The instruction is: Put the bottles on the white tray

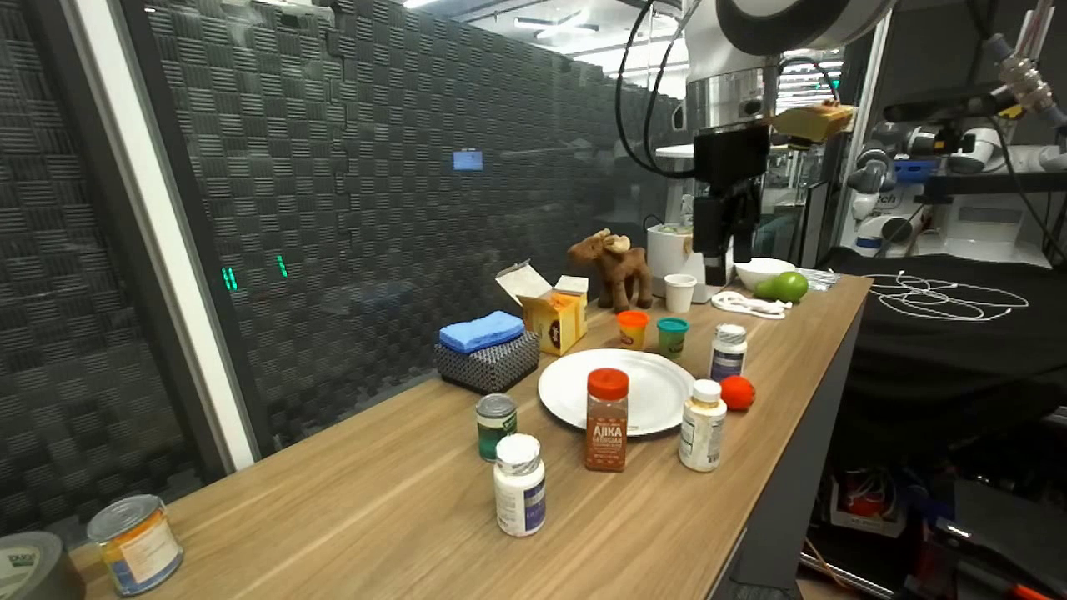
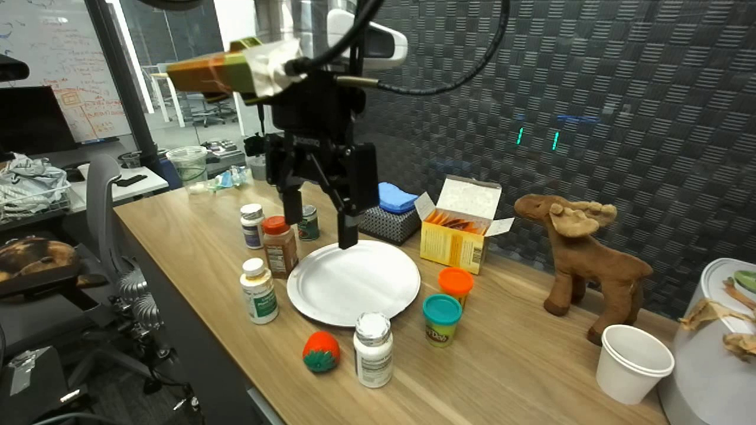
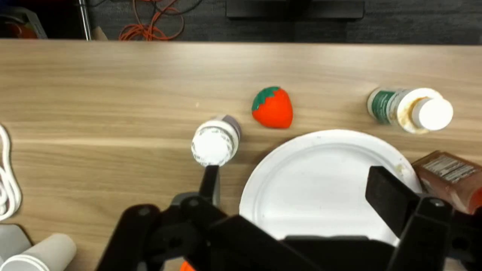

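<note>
Gripper (image 2: 319, 220) hangs above the level of the white plate (image 2: 354, 283); its fingers (image 2: 348, 229) are spread wide, released. Standing upright on the wooden table (image 1: 350, 492), off the plate: a red-capped Ajika seasoning bottle (image 1: 607, 429), just beside its rim; a green-labelled white bottle (image 2: 260, 298) and a white pill bottle (image 2: 373, 354), both near the plate; a second white pill bottle (image 1: 520, 492), farther from it. A strawberry-shaped item (image 3: 274, 111) lies near the plate.

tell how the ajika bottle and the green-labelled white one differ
The ajika bottle is reddish brown and flat-sided; the green-labelled bottle is white and round. The ajika bottle is capped in red; the green-labelled bottle, in white. Both stand upright on the table beside the white tray.
</note>
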Action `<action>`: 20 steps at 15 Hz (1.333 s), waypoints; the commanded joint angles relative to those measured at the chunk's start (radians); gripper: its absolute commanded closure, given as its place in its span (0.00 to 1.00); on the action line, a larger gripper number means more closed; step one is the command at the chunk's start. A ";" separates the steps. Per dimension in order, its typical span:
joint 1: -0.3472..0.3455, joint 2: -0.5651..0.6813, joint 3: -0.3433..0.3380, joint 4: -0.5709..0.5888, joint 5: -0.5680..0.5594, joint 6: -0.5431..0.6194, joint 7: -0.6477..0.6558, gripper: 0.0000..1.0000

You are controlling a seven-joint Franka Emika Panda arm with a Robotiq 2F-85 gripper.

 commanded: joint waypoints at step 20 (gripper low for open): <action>-0.084 0.606 -0.006 0.508 -0.009 0.222 -0.099 0.00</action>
